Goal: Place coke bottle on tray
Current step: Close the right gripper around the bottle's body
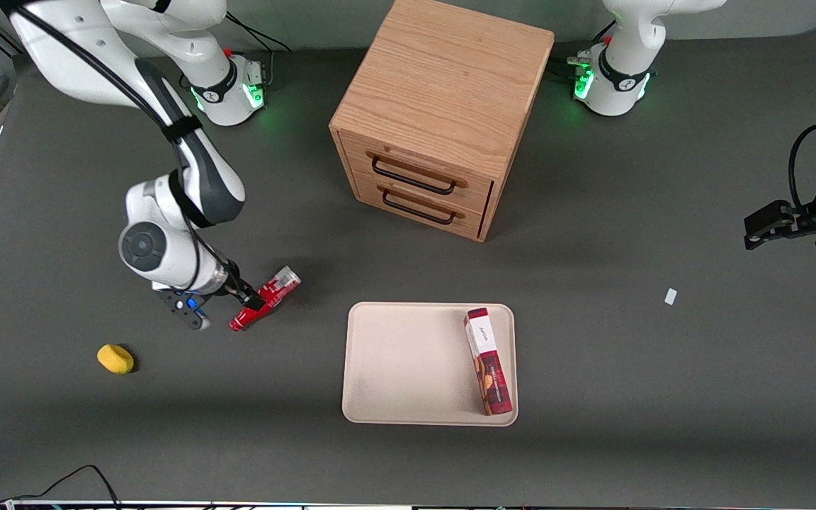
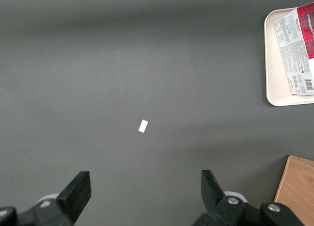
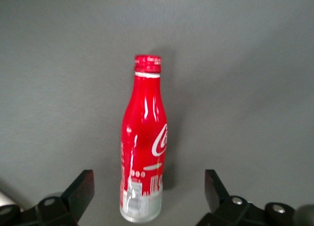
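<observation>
The coke bottle [image 1: 270, 296] lies on its side on the dark table, toward the working arm's end from the tray [image 1: 408, 361]. It is red with white script, and its silvery base points toward the cabinet. My right gripper [image 1: 226, 309] hovers over it, open. In the right wrist view the bottle [image 3: 144, 147] lies lengthwise with its base end between the two spread fingers [image 3: 83, 184]; there is a gap on each side and nothing is held. The cream tray lies nearer the front camera than the cabinet. Its corner also shows in the left wrist view [image 2: 274, 64].
A red-and-white snack box [image 1: 488, 361] lies on the tray along the side toward the parked arm. A wooden two-drawer cabinet [image 1: 436, 113] stands at the table's middle. A small yellow object [image 1: 115, 358] lies near the working arm. A white scrap [image 1: 671, 296] lies toward the parked arm.
</observation>
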`<action>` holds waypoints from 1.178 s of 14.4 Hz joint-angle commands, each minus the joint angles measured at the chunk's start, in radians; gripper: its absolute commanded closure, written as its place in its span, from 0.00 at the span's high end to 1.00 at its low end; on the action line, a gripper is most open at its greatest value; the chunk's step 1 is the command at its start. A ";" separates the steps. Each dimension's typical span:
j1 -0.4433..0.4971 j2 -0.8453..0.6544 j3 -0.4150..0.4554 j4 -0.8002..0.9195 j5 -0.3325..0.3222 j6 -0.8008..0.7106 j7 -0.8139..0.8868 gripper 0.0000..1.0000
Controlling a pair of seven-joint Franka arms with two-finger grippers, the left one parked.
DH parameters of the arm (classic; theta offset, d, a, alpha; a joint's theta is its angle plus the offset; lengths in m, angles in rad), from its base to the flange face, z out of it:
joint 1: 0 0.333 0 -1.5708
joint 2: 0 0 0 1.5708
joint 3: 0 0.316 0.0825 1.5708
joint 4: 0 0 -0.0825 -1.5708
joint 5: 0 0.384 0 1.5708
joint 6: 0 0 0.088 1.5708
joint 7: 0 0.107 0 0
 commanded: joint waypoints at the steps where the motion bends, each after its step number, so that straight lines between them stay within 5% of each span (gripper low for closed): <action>1: -0.001 0.053 0.005 0.011 -0.022 0.030 0.045 1.00; 9: -0.001 0.122 0.003 -0.049 -0.046 0.212 0.065 1.00; 10: -0.001 0.127 0.002 -0.049 -0.046 0.217 0.067 0.89; 14: -0.002 0.128 0.003 -0.047 -0.046 0.223 0.065 0.06; 17: -0.002 0.128 0.003 -0.044 -0.046 0.222 0.065 0.00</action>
